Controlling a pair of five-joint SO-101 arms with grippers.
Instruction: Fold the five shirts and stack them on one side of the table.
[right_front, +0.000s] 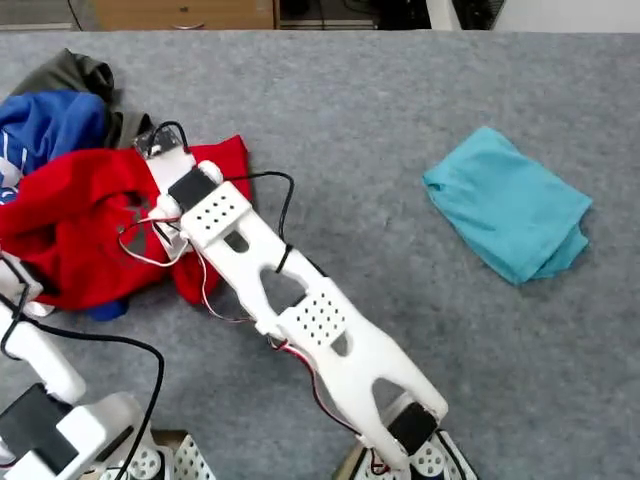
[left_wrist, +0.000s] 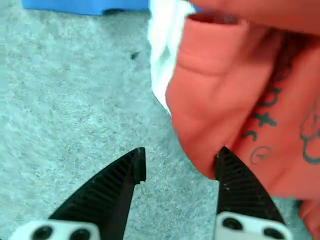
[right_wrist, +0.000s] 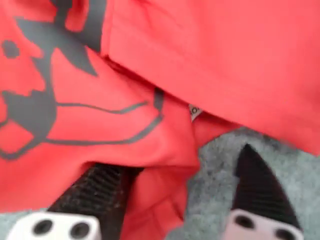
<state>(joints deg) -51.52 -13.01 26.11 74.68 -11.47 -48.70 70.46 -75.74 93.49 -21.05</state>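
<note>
Red shirt (right_front: 75, 225) lay crumpled at one side of the grey felt table (right_front: 400, 120), unfolded, its printed front up. It overlapped a blue shirt (right_front: 45, 125) and a dark olive shirt (right_front: 85, 75) heaped just behind it. A teal shirt (right_front: 510, 205) sat folded, well apart on the opposite side. R arm (right_front: 300, 300) stretched diagonally across the felt w/ its wrist over the red shirt. R gripper (right_wrist: 182, 167) had its jaws spread, w/ a bunched fold of red fabric btwn them; one finger was partly hidden by cloth, the other over bare felt. L arm (right_front: 40, 360) stood by the near edge of the pile. L gripper (left_wrist: 181, 152) hung low over the felt, jaws partly open. One finger was at the red hem, touching or just beside, couldn't tell which; the other was over bare felt.
</note>
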